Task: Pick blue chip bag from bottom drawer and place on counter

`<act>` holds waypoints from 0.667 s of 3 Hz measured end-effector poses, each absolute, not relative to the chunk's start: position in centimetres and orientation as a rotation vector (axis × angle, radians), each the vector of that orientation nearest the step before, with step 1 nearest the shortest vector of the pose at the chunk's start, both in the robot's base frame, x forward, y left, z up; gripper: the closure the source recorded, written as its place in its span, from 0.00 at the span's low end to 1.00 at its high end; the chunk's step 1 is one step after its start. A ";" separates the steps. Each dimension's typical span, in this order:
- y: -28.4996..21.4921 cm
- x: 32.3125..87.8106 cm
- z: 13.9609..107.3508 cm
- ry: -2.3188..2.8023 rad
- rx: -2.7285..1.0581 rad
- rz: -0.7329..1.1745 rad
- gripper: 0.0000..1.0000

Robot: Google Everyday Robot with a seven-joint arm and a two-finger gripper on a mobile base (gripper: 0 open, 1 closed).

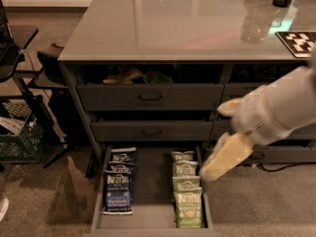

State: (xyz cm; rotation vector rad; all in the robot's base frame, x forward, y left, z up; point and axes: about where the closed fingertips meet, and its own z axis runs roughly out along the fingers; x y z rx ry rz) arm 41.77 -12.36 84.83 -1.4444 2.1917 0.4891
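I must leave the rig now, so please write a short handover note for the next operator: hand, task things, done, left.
Hand: open, empty, in front of the cabinet near the right side of the bottom drawer, by the green bags.
Blue chip bags: all lie in the drawer's left row.
Counter: no chip bag on it.
Done: drawer is open.
Left: grasp one blue bag, lift it, place it on the counter.

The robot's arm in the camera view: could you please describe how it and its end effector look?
The arm is a thick, rounded white shell with a small ribbed vent patch near its tip. The end effector, at the right above the right side of the bottom drawer, is pale cream-yellow and elongated. No cables or markings show on either.
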 end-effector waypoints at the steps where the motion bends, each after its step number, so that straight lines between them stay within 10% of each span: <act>1: -6.1 40.3 77.7 2.252 -1.362 0.647 0.00; 2: 0.3 38.6 64.1 2.428 -1.366 0.753 0.00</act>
